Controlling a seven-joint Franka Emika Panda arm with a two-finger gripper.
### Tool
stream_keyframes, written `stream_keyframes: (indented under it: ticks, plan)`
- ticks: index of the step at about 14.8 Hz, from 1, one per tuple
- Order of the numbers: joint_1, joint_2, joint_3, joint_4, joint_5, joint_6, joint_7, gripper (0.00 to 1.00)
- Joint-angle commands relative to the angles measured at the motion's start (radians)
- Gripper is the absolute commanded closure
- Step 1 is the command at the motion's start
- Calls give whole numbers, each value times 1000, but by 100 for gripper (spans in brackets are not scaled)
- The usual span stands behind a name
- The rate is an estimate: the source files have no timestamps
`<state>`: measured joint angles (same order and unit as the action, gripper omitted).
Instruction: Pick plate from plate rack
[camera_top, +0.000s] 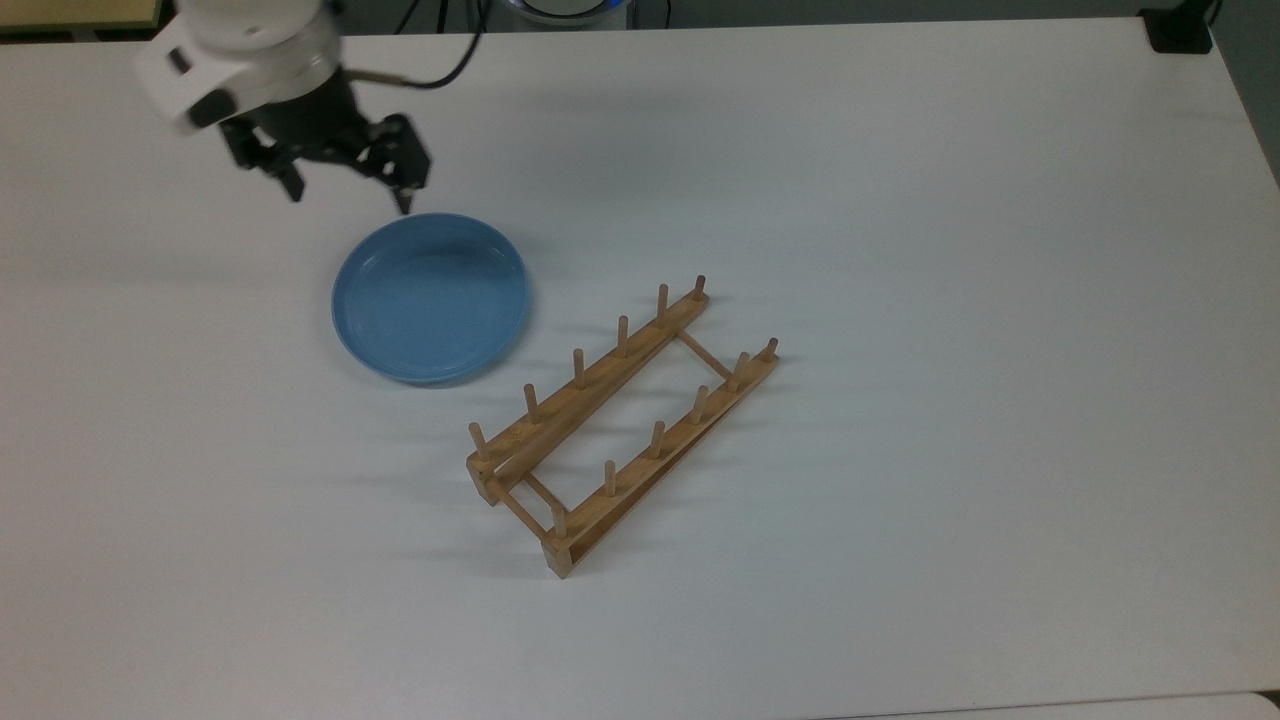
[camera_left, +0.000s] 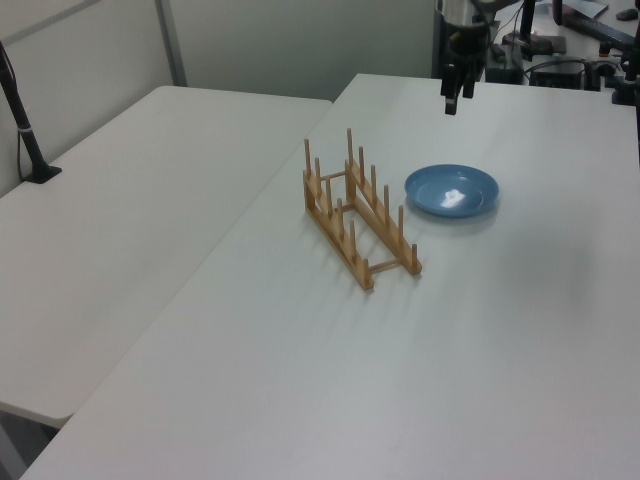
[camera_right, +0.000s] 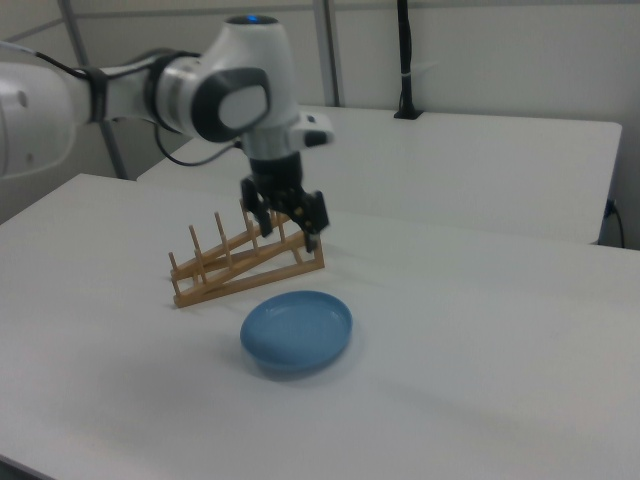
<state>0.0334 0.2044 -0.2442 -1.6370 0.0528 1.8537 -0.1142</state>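
White table (camera_top: 900, 200), plate (camera_top: 430, 298) flat beside empty plate rack (camera_top: 620, 425)

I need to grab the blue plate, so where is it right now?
The plate lies flat on the white table, not in the plate rack: in the top view it sits up-left of the rack, just below the open gripper.

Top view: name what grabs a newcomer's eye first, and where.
The blue plate lies flat on the white table, toward the top view's left. Beside it, near the centre, the wooden rack stands with nothing in it. Above the plate's far edge hangs the open gripper, holding nothing.
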Motion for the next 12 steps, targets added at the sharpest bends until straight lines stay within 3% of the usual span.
stream_keyframes:
  ticks: [1, 4, 12]
  plan:
    - [3, -85, 81, 12, -47, -85, 89, 0]
    - [23, -109, 137, 65, -47, -198, 108, 0]
    - [62, -140, 114, 48, -36, -215, 149, 0]
